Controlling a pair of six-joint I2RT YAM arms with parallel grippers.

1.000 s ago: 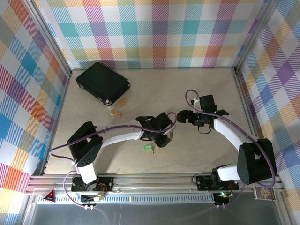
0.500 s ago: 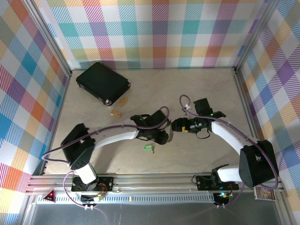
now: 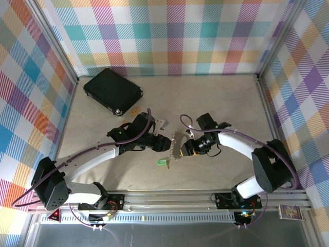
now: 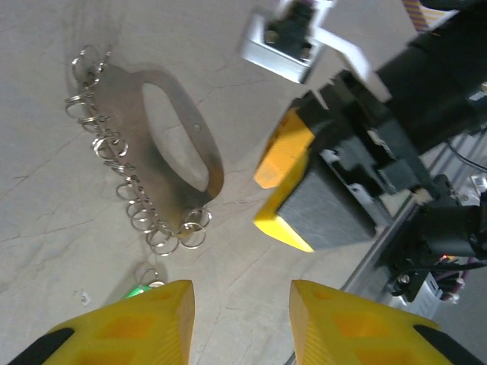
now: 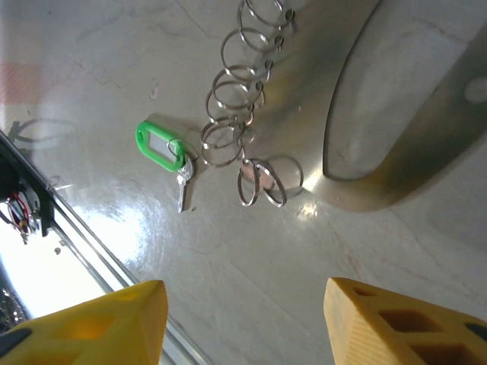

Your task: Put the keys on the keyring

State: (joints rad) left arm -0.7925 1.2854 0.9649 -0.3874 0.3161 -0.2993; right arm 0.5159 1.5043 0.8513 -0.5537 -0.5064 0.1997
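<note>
Tabletop (image 3: 92, 123) | key (image 5: 163, 148), 6 o'clock of ring plate (image 3: 177, 145), is seemingly being targeted | left gripper (image 4: 240, 300), right gripper (image 5: 243, 304) spread, empty | next: a fine pinch is being called for.

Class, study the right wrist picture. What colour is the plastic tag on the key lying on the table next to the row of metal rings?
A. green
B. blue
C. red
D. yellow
A: the tag attached to the small key, lying beside the rings, is bright green.
</note>
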